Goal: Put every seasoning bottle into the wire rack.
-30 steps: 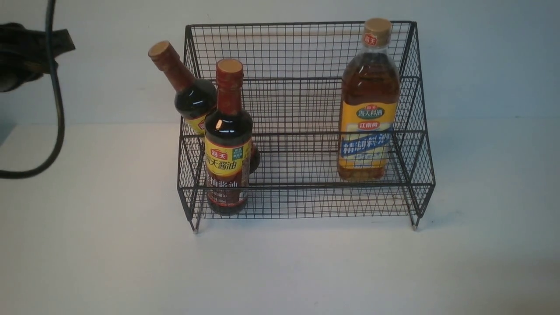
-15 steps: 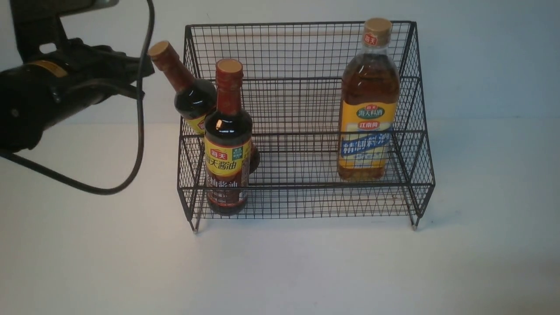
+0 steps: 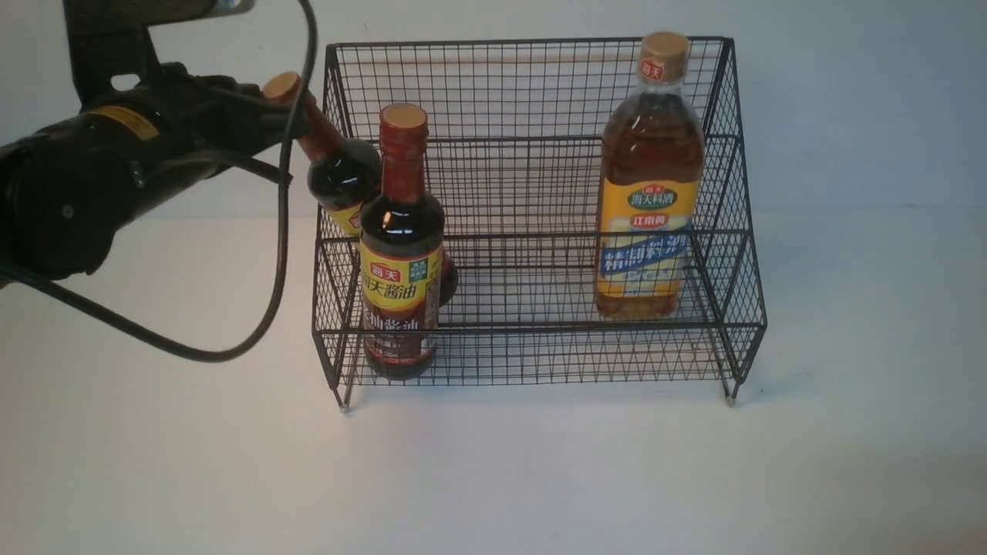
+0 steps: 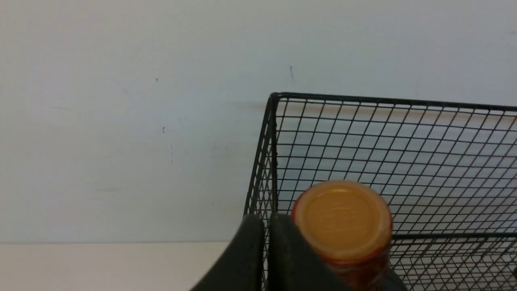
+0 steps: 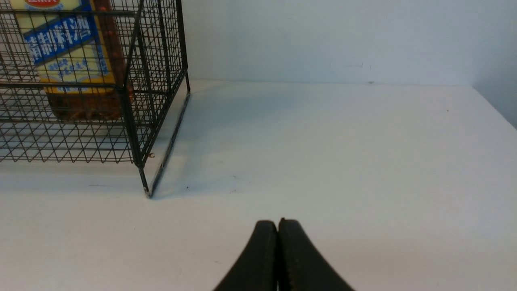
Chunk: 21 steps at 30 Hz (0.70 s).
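Note:
The black wire rack (image 3: pixel 532 41) stands mid-table. A slim dark seasoning bottle (image 3: pixel 402 254) stands upright at its front left, and the larger amber bottle (image 3: pixel 650 193) stands on the right. Behind the upright one, a second slim bottle (image 3: pixel 339 173) leans left, its neck sticking out past the rack's left side. My left gripper (image 3: pixel 293 119) is shut and empty, its fingers (image 4: pixel 282 250) right beside that bottle's tan cap (image 4: pixel 343 218), at the rack's corner (image 4: pixel 271 121). My right gripper (image 5: pixel 278 222) is shut with nothing in it, low over bare table right of the rack (image 5: pixel 139 121) and amber bottle (image 5: pixel 68 52).
A black cable (image 3: pixel 270 293) loops down from the left arm in front of the rack's left side. A pale wall runs close behind the rack. The table's right edge (image 5: pixel 494 105) shows in the right wrist view.
The left arm has swung in from the far left toward the rack, bringing its shut gripper up to the leaning bottle's cap. Bottles and rack have not moved.

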Motion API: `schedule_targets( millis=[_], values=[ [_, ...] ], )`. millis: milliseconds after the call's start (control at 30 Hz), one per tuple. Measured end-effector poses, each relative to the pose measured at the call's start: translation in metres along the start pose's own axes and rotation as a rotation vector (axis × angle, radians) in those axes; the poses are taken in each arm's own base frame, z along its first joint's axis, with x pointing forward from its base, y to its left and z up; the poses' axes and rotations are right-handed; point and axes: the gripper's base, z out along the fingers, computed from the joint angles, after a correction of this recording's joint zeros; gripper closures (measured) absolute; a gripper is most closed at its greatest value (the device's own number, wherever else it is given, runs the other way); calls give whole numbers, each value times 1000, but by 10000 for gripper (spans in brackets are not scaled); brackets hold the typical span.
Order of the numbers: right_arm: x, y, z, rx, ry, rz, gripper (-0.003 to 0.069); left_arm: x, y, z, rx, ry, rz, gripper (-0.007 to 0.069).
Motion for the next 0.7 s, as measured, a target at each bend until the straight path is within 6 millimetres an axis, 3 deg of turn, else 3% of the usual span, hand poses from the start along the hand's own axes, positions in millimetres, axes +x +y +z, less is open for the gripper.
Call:
schedule_targets(
  millis=[700],
  values=[
    [0,0,0,0,0,0,669,-2,-13,4,58,-56,-8,616]
  ],
)
